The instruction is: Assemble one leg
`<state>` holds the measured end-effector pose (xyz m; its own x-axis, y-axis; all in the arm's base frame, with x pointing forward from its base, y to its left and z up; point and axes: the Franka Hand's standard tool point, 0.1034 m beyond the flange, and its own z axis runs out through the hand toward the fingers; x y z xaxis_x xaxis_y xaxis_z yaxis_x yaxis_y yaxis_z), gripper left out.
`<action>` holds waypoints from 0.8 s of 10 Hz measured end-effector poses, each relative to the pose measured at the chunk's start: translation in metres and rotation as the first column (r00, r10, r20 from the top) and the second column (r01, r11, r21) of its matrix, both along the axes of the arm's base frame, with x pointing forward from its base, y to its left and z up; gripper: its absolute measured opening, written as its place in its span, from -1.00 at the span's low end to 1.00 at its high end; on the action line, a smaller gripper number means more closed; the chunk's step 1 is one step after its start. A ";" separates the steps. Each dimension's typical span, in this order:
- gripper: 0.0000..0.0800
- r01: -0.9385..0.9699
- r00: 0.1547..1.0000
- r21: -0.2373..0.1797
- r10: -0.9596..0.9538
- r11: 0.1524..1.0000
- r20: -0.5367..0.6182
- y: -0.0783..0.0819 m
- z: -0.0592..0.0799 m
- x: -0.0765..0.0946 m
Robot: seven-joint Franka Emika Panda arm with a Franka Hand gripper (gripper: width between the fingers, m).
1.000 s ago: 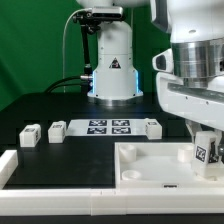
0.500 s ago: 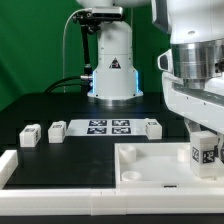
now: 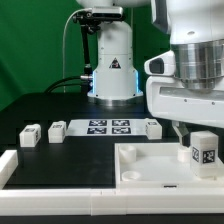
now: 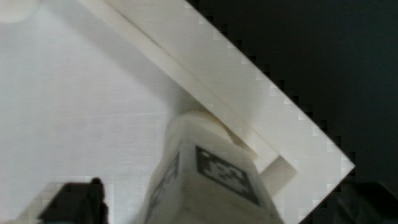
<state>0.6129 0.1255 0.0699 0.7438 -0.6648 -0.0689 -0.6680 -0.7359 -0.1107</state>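
Observation:
My gripper (image 3: 203, 138) is open around a leg (image 3: 204, 151), a small white block with a black-and-white tag facing the camera. It stands upright at the exterior view's right, over the near right corner of the large white tray-shaped piece (image 3: 150, 172). In the wrist view the leg (image 4: 222, 178) runs toward the tray's corner wall (image 4: 214, 75), with one dark finger (image 4: 75, 200) beside it. Three more legs (image 3: 30, 135) (image 3: 57, 129) (image 3: 152, 126) lie on the table.
The marker board (image 3: 108, 126) lies at the middle of the black table. The robot base (image 3: 112, 62) stands behind it. A white raised rail (image 3: 8, 162) runs along the front left edge.
My hand has turned about its vertical axis over the tray corner. The leg has turned with it, and its tag now faces the camera more squarely.

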 end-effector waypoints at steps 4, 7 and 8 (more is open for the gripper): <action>0.62 -0.470 0.881 -0.046 0.472 0.882 0.047 0.001 0.000 0.000; 0.62 -0.701 0.706 -0.079 0.706 0.708 0.060 -0.004 -0.001 0.000; 0.59 -0.687 0.720 -0.077 0.692 0.722 0.059 -0.004 -0.001 0.000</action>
<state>0.6130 0.1218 0.0689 0.9991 0.0333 0.0264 0.0356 -0.9951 -0.0926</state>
